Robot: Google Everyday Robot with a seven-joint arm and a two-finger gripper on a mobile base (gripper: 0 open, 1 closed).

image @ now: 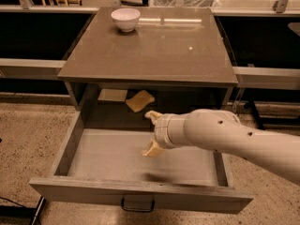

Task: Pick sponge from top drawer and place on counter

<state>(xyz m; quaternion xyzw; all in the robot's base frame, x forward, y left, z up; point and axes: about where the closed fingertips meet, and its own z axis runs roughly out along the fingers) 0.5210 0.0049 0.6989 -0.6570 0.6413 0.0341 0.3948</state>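
Gripper [151,132] spread apart over top drawer [108,159]; sponge [139,101] at back, apart.

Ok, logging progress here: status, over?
Tool open, empty, over the wide grey drawer. Pale yellow sponge at drawer's back, ungrasped. Grey-brown counter slab overhangs sponge.

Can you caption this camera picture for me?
Gripper, fingers open, hangs over the top drawer, sponge lying untouched at its back.
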